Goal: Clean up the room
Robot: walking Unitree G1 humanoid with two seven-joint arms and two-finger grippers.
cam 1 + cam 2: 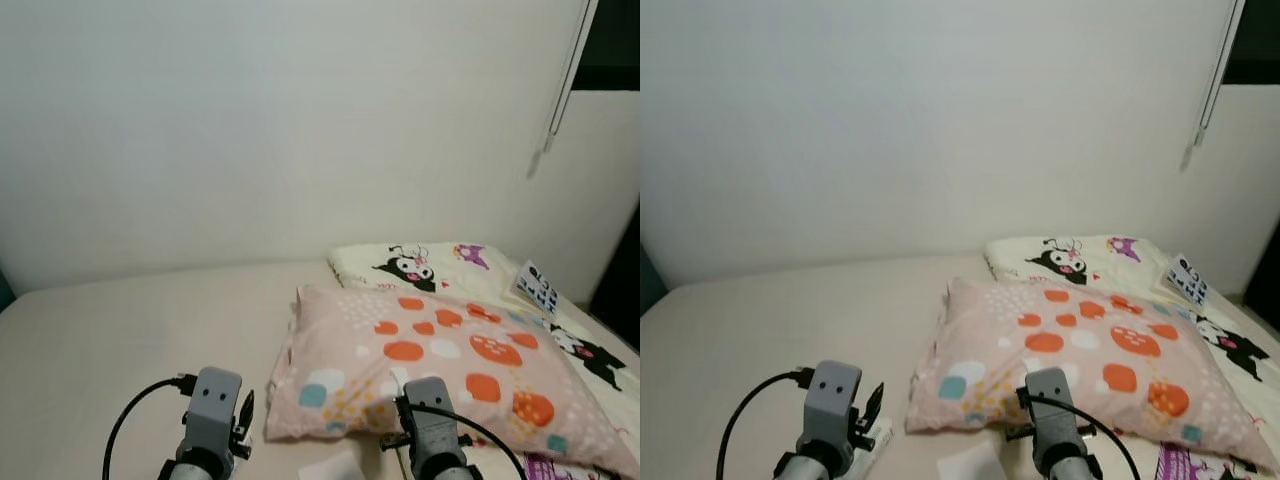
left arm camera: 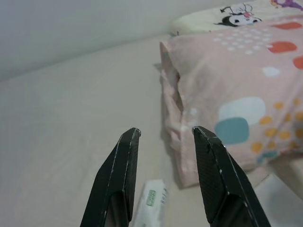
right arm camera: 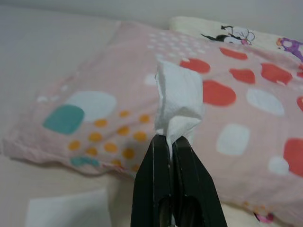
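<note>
right gripper [image 3: 170, 142] pinches tissue [image 3: 179, 101] upright, just before pillow [image 1: 440, 370] | left gripper [image 2: 163, 135] spread, empty, packet [image 2: 150, 205] lengthwise under it, beside pillow's corner

Plain off-white wall [image 1: 280, 130] across the far side, from 9 to 3 o'clock, evenly lit. Cream bed [image 1: 120, 330] below it, reaching to 6 o'clock. At 1 o'clock, dark window [image 1: 612, 45] edged by a white frame, thin blind cord [image 1: 560, 95] hanging down and casting a faint shadow. Dark vertical edge at 3 o'clock. Sliver of teal at 9 o'clock.
</note>
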